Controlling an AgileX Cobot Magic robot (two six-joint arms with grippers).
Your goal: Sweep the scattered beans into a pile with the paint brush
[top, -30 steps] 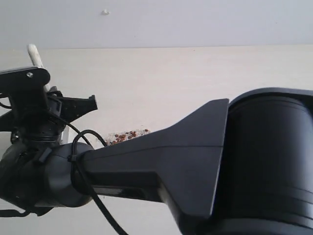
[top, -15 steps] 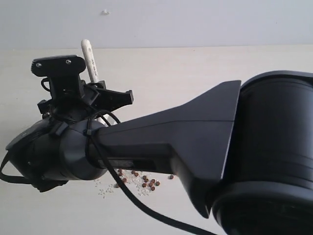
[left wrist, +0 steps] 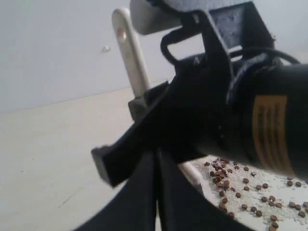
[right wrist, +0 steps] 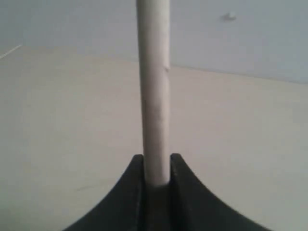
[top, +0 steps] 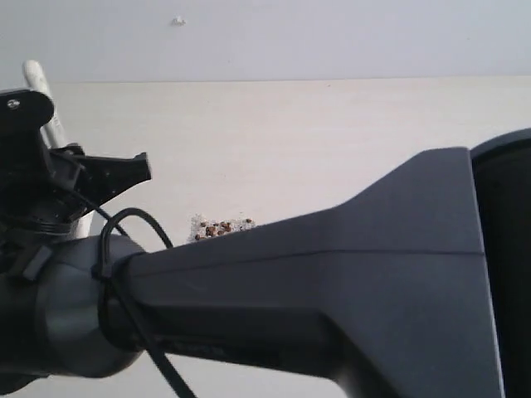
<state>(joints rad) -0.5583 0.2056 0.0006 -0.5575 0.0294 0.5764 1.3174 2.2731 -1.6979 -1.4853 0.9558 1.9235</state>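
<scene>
My right gripper (right wrist: 156,166) is shut on the pale handle of the paint brush (right wrist: 153,86), which stands up straight from between the jaws. In the exterior view this gripper (top: 66,178) is at the far left, with the brush handle (top: 37,83) rising above it. Its arm crosses most of the picture and hides much of the table. A small patch of reddish-brown beans (top: 220,225) with whitish grains shows just above the arm. In the left wrist view my left gripper (left wrist: 156,192) is shut and empty. The brush handle (left wrist: 130,57) and scattered beans (left wrist: 240,187) lie beyond it.
The pale table (top: 332,141) runs back to a light wall (top: 332,37). The black right arm (top: 332,298) fills the lower part of the exterior view.
Half a second ago the right gripper with the brush had swung right, showing beans below the arm. It has swung back left, past where it was a second ago.
</scene>
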